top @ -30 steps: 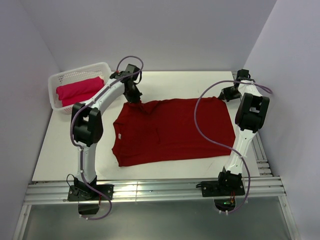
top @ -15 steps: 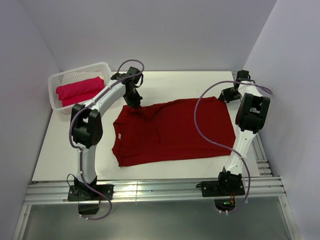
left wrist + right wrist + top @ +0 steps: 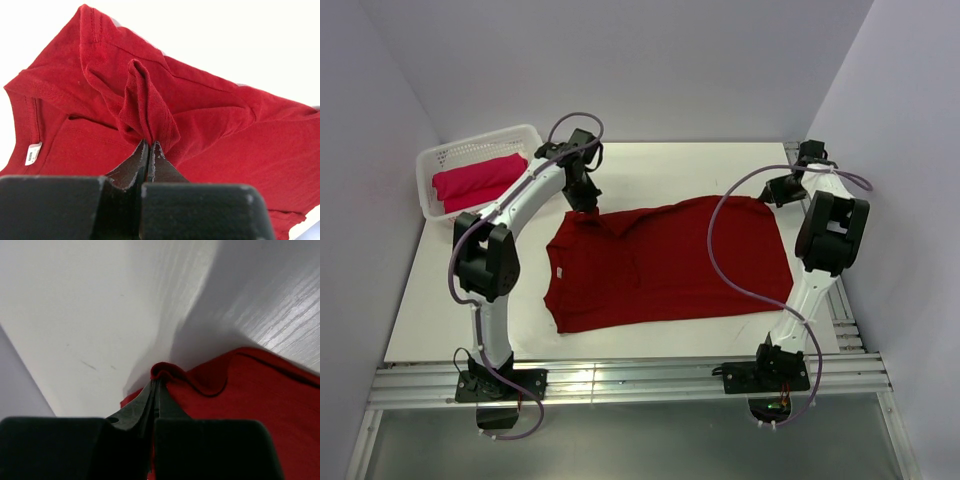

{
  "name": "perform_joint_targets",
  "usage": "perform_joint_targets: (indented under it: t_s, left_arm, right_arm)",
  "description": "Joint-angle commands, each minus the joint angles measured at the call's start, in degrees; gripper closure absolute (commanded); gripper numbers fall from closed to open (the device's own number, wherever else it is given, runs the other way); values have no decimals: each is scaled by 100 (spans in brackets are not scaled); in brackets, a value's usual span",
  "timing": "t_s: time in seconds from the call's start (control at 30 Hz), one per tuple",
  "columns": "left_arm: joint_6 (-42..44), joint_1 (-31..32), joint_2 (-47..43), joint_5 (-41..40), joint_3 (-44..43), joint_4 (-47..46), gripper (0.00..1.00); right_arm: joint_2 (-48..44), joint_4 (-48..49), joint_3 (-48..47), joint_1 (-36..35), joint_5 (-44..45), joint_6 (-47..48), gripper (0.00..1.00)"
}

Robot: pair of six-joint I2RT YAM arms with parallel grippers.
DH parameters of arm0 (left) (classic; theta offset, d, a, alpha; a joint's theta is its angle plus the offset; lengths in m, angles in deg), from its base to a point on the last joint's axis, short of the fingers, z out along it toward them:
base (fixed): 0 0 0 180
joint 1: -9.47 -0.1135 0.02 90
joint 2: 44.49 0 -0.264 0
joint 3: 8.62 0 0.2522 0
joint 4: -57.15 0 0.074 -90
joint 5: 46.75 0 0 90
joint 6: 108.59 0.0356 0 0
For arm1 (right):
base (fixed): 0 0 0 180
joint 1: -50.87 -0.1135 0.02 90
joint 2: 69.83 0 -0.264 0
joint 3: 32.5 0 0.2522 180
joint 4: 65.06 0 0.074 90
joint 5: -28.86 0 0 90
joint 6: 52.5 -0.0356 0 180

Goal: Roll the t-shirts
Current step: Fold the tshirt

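Observation:
A dark crimson t-shirt lies spread flat across the middle of the table, collar to the left. My left gripper is shut on a pinched fold of its far left shoulder edge; the left wrist view shows that fold rising between the closed fingers. My right gripper is shut on the shirt's far right corner, and the right wrist view shows the hem bunched at the fingertips. A brighter pinkish-red t-shirt lies folded in the basket.
A white plastic lattice basket stands at the far left corner of the table. Walls close in the left, back and right sides. A metal rail runs along the near edge, with both arm bases on it.
My left gripper has dragged the shirt's far left edge slightly nearer, rumpling it. The right arm's elbow has swung a little to the right, still holding the corner.

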Motion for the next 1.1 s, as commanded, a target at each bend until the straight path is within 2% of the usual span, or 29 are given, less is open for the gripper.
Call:
perform_joint_targets:
  t_s: [0.0,1.07]
  left_arm:
    - [-29,19,-395,-166,-101,129,100]
    - [-328,283,-1265,-201,910,155,100]
  right_arm:
    - [-467,220,69,120,-98,124,100]
    - [-1645,238,1387,515,-124,467,100]
